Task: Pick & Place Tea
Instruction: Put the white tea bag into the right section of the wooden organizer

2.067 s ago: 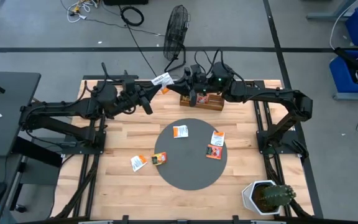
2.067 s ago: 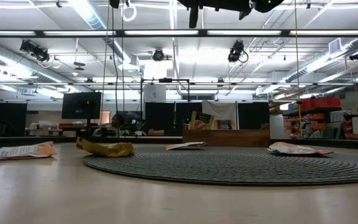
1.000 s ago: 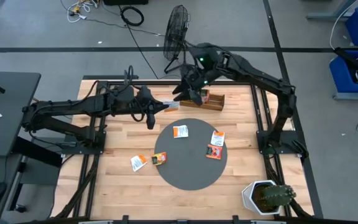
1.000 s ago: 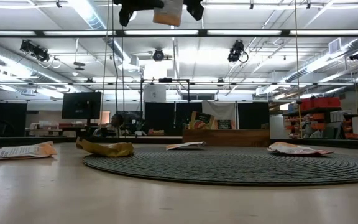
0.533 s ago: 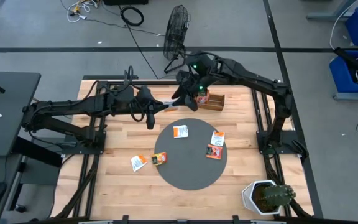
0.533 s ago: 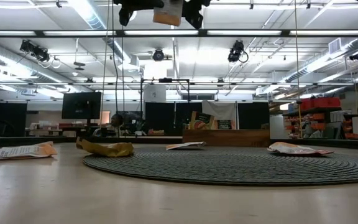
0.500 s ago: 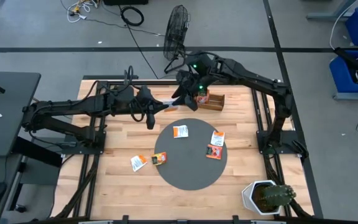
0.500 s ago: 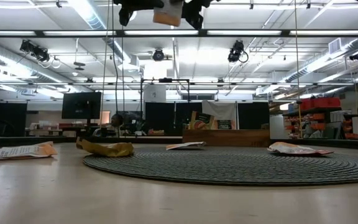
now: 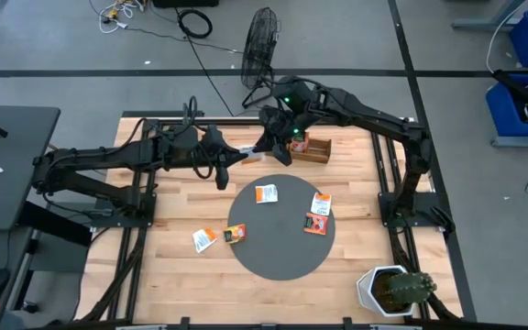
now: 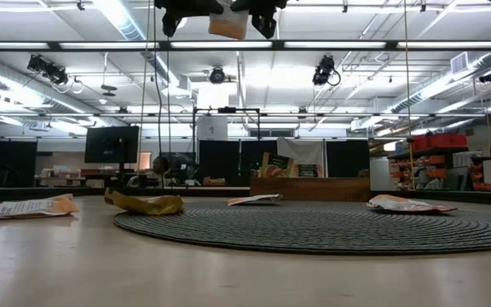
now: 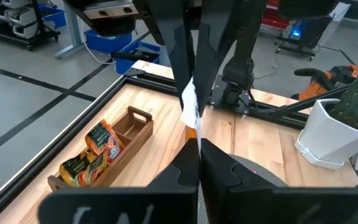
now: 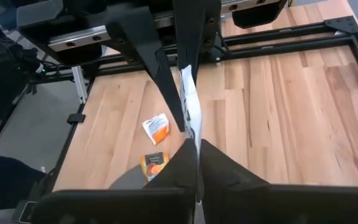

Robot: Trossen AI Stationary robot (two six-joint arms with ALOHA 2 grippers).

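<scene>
A white tea sachet with orange marks (image 9: pixel 248 153) hangs in the air over the far part of the table, between my two grippers. My left gripper (image 9: pixel 237 158) reaches it from the table's left and my right gripper (image 9: pixel 263 149) from the right; both are shut on it. The low view shows the sachet (image 10: pixel 228 25) high above the table. Other sachets lie flat on the round grey mat (image 9: pixel 278 261): two white ones (image 9: pixel 266 193) (image 9: pixel 321 203), an orange-red one (image 9: pixel 314 223) and an orange one (image 9: pixel 236 234). Another white sachet (image 9: pixel 203 240) lies on the wood. My left gripper pinches the sachet's edge nearest it (image 11: pixel 197 132) between its two fingers, coming level from the table's left. The sachet is lifted clear and stands edge-on. My right gripper pinches the opposite edge (image 12: pixel 196 135) between its two fingers, coming from the table's right and slanting down.
A brown wooden compartment tray (image 9: pixel 308 148) holding several sachets (image 11: pixel 93 155) stands near the table's far edge, just right of the grippers. A white pot with a cactus (image 9: pixel 390 289) stands at the near right corner. A fan (image 9: pixel 261 37) stands beyond the far edge.
My right gripper has come down and turned, staying at the sachet held by my left gripper. My left gripper and the sachet have come down too.
</scene>
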